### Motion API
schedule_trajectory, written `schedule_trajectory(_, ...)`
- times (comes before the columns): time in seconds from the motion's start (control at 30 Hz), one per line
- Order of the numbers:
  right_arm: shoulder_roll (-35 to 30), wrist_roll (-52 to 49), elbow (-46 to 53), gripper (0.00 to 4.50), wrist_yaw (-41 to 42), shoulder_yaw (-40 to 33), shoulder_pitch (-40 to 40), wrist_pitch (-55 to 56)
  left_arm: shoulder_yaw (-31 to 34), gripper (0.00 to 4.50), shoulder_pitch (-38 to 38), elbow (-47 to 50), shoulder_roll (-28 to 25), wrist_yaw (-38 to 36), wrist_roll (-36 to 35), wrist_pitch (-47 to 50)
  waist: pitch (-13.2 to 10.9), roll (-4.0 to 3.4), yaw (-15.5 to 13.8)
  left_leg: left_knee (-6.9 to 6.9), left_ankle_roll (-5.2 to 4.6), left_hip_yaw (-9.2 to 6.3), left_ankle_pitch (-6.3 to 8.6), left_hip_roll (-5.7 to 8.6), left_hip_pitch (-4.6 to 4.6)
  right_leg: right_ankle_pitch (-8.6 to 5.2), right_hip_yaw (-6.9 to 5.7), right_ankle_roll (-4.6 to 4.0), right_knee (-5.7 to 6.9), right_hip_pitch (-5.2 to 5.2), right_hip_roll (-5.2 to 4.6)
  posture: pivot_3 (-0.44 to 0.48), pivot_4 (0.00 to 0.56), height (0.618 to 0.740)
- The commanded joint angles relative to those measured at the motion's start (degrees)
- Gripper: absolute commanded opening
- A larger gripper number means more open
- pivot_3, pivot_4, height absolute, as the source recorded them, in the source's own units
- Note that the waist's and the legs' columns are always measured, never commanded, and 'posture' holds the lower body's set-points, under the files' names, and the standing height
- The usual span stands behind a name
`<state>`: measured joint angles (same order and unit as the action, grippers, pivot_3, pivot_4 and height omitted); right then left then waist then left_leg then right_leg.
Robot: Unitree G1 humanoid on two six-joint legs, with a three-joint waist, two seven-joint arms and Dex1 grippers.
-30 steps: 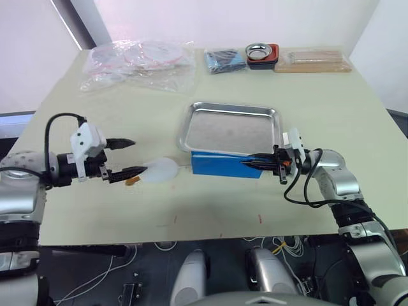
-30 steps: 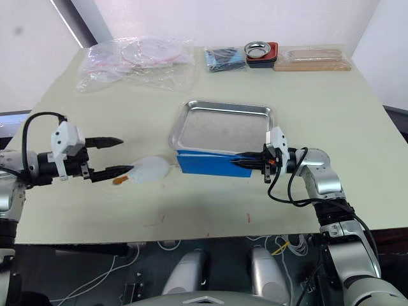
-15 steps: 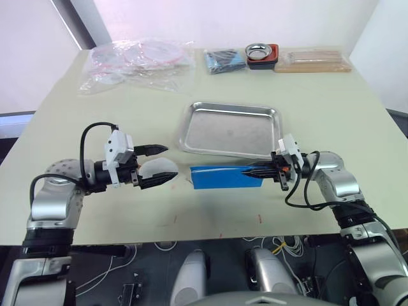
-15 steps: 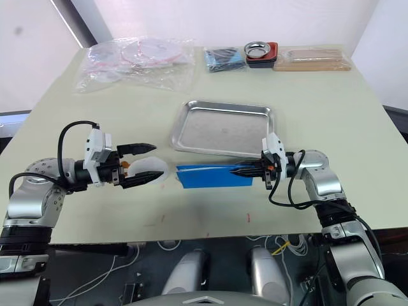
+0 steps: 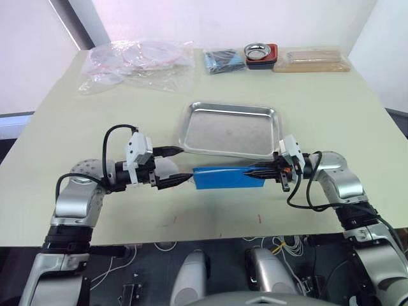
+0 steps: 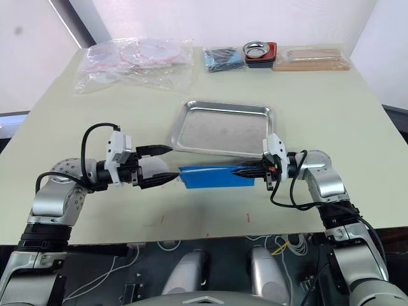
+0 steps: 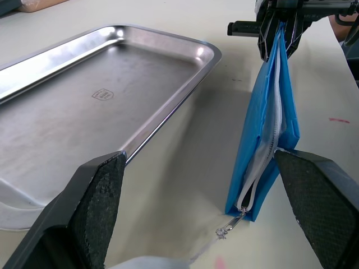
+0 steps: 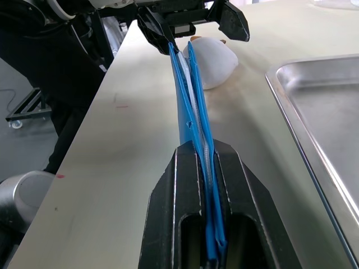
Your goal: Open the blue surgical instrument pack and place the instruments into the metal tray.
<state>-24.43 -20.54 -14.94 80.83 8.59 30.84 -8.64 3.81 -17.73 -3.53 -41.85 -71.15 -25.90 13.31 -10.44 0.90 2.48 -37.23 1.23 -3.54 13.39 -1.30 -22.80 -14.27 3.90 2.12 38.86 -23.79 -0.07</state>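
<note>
Head views: we record the blue surgical instrument pack (image 5: 227, 178) held on edge just above the surface (image 5: 306, 108), immediately on the near side of the metal tray (image 5: 231, 130), which stands bare. The right end effector (image 5: 258, 171) is clamped on the pack's right end; the left end effector (image 5: 178, 167) sits at the pack's left end, fingers spread wide, the upper finger above the pack and the lower finger at its near-left corner. A white rounded item (image 6: 153, 167) lies on the surface beside the left end effector. At the far edge we note clear plastic bags (image 5: 141, 60), a small dark-blue packet (image 5: 224, 60), a round metal bowl in a red holder (image 5: 261, 52) and a wooden board (image 5: 313, 60). Left wrist view: the pack (image 7: 269, 129) hangs from the right end effector (image 7: 279, 25), its zip edge still closed, whitish zip tape showing, the zip pull (image 7: 230, 226) dangling at the low corner; the tray (image 7: 73, 106) holds nothing. Right wrist view: the closed fingers (image 8: 174, 207) pinch both blue layers (image 8: 193, 106), and the left end effector (image 8: 190, 19) stands open at the far end. Status, as we judge: opening not yet begun, no instruments visible, every transfer to the tray outstanding.
</note>
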Motion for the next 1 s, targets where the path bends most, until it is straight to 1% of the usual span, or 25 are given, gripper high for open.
schedule_trajectory(0.03,-0.4,-1.1,2.7,0.00,0.2,-0.3,0.0,-0.3,-0.1,4.45,-0.5,1.3,0.5,0.6,0.3,-0.8,0.0,0.00,0.0,0.00,0.00,0.00,0.00,0.00,0.00,0.00,0.00,0.00,0.00,0.00,0.00,0.000,0.150,0.740)
schedule_trajectory(0.33,-0.2,-1.1,3.3,0.00,0.3,-0.1,0.0,-1.1,-2.0,4.45,-0.8,0.5,2.8,1.7,2.1,-1.6,0.0,0.00,0.0,-0.01,0.00,-0.01,0.00,0.01,0.00,0.01,0.00,0.00,0.01,0.00,0.00,0.000,0.150,0.740)
schedule_trajectory(0.47,-0.4,-1.2,3.3,0.00,0.4,-0.2,0.0,-1.3,-2.1,4.45,-1.1,0.3,4.0,1.3,1.4,-1.2,0.0,0.00,0.0,-0.01,0.00,0.00,0.00,0.01,0.00,0.02,0.00,-0.02,0.01,0.01,-0.01,0.000,0.150,0.740)
schedule_trajectory(0.57,-0.6,-1.1,3.4,0.00,0.3,-0.2,-0.2,-1.6,-1.8,3.65,-0.7,1.0,4.4,0.1,-0.2,0.1,0.0,0.00,0.0,-0.01,0.00,0.00,0.00,0.01,0.00,0.02,0.00,-0.03,0.01,0.01,-0.01,0.000,0.150,0.740)
schedule_trajectory(0.6,-0.7,-1.0,3.3,0.00,0.3,-0.2,-0.1,-1.7,-1.4,3.14,-0.5,1.5,4.5,-0.2,-1.3,1.0,0.0,0.00,0.0,-0.01,0.00,0.00,0.00,0.01,0.00,0.02,0.00,-0.03,0.01,0.01,-0.01,0.000,0.150,0.740)
schedule_trajectory(0.7,-0.9,-1.0,3.3,0.00,0.3,-0.2,-0.2,-2.1,-0.8,1.83,-0.1,2.4,4.5,-0.8,-3.0,2.5,0.0,0.00,0.0,-0.01,0.00,-0.01,0.00,0.01,0.00,0.02,0.00,-0.03,0.01,0.01,-0.01,0.000,0.150,0.740)
schedule_trajectory(0.73,-0.9,-1.0,3.5,0.00,0.3,-0.2,-0.3,-2.3,-0.9,1.28,0.1,2.6,4.3,-1.1,-3.2,2.8,0.0,0.00,0.0,-0.01,0.00,0.00,0.00,0.01,0.00,0.02,0.00,-0.03,0.01,0.01,-0.01,0.000,0.150,0.740)
schedule_trajectory(0.77,-1.0,-1.1,3.5,0.00,0.4,-0.2,-0.3,-2.4,-0.9,0.86,0.3,2.8,4.2,-1.3,-3.4,3.2,0.0,0.00,0.0,-0.01,0.00,0.00,0.00,0.01,0.00,0.02,0.00,-0.03,0.01,0.01,-0.01,0.000,0.150,0.740)
schedule_trajectory(0.8,-1.1,-1.1,3.7,0.00,0.5,-0.1,-0.4,-2.7,-0.9,0.30,0.5,2.9,4.1,-1.4,-3.4,3.3,0.0,0.00,0.0,-0.01,0.00,-0.01,0.00,0.01,0.00,0.02,0.00,-0.03,0.01,0.01,-0.01,0.000,0.150,0.740)
schedule_trajectory(0.83,-1.3,-1.1,3.8,0.00,0.8,0.1,-0.4,-3.0,-1.0,0.08,0.6,2.8,4.1,-1.3,-3.0,3.1,0.0,0.00,0.0,-0.01,0.00,-0.01,0.00,0.01,0.00,0.02,0.00,-0.03,0.01,0.01,0.00,0.000,0.150,0.740)
schedule_trajectory(1.0,-2.3,-2.0,5.8,0.00,1.6,0.7,-0.9,-6.2,-1.9,0.08,1.8,3.6,4.1,-1.5,-2.7,3.6,0.0,0.00,0.0,-0.01,0.00,-0.01,0.00,0.01,0.00,0.02,0.00,-0.03,0.00,0.02,-0.01,0.000,0.150,0.740)
